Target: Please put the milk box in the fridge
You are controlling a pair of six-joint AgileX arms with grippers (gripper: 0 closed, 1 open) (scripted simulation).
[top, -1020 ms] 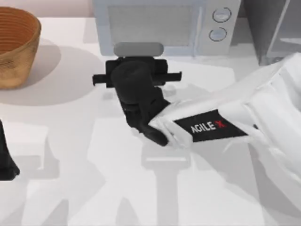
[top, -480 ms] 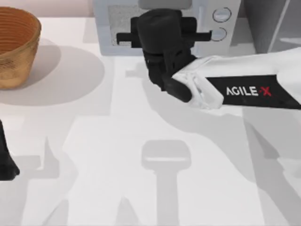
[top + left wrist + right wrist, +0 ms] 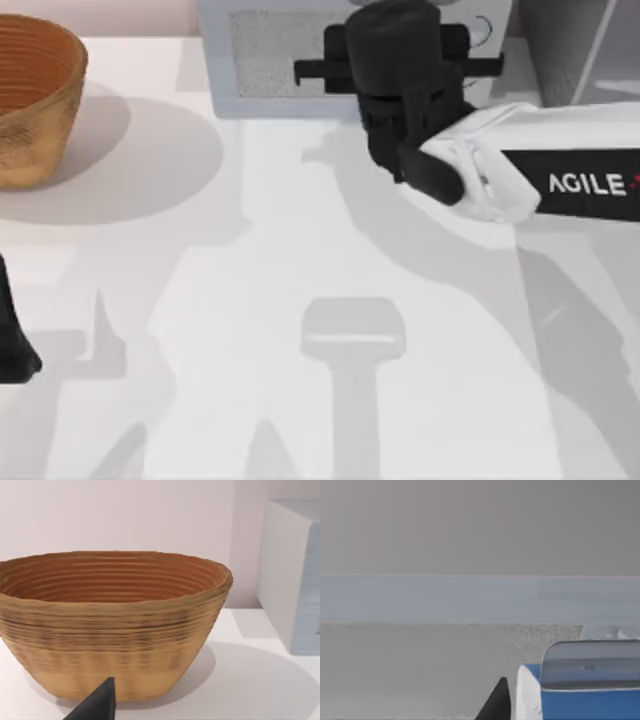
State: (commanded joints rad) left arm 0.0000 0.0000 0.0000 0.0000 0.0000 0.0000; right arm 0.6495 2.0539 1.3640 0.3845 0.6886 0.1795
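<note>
My right gripper hangs above the table in front of the microwave's knob side, left of the fridge at the back right corner. In the top view its black body hides the milk box. The right wrist view has the milk box close up, with a blue top and pale grey ridge. One dark fingertip is pressed against its side, so the gripper is shut on it. My left gripper is parked at the table's left edge.
The light grey microwave stands at the back centre, directly behind the right gripper. A woven basket sits at the back left, and it looms large in the left wrist view as the basket.
My right gripper has risen and moved right and toward the back with the milk box, from in front of the microwave's door to its knob side. The left arm has not moved.
</note>
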